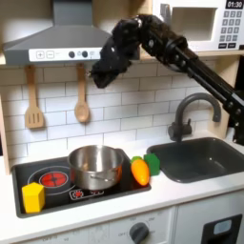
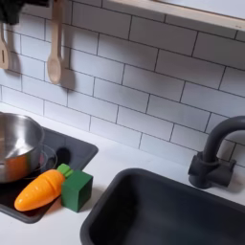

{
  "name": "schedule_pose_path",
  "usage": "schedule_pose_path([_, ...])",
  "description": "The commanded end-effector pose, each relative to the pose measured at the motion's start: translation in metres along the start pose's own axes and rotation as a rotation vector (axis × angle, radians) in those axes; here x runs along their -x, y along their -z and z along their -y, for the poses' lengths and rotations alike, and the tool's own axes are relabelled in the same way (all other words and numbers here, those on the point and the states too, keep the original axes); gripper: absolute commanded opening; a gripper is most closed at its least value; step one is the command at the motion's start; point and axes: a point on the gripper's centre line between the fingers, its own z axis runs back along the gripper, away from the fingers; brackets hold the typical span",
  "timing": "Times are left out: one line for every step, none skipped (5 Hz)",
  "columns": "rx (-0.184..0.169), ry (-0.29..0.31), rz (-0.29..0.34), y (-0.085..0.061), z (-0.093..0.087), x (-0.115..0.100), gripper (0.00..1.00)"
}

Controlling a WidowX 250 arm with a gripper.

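Pot [image 1: 94, 167] well below gripper [image 1: 101, 72].

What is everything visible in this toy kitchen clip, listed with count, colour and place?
round silver metal pot: 1, silver, on the black stovetop, beside the red burner ring
black toy stovetop: 1, black, counter left in the first exterior view
orange plastic carrot: 1, orange, stovetop edge, right of the pot
green plastic block: 1, green, against the carrot's right side
yellow plastic block: 1, yellow, stovetop front left corner
dark sink basin: 1, dark grey, right of the stovetop
dark faucet: 1, behind the sink
wooden utensils: 2, tan, hanging on the white tile wall
microwave: 1, white, upper right
black claw: 1, raised above the pot, holding nothing visible
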Motion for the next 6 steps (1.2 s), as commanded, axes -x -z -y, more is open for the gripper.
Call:
schedule_pose_path([0.012,0.023,-0.103,0.017,0.005,0.028,1.0])
schedule_pose_path([0.018,0.04,-0.163,0.032,0.006,0.048,1.0])
schedule_pose_path([0.073,0.042,-0.197,0.034,0.012,0.053,1.0])
schedule_pose_path([0.136,0.086,-0.244,0.029,0.024,0.064,1.0])
schedule_pose_path([0.185,0.147,-0.296,0.03,0.04,0.077,1.0])
schedule_pose_path([0.219,0.208,-0.344,0.03,0.052,0.089,1.0])
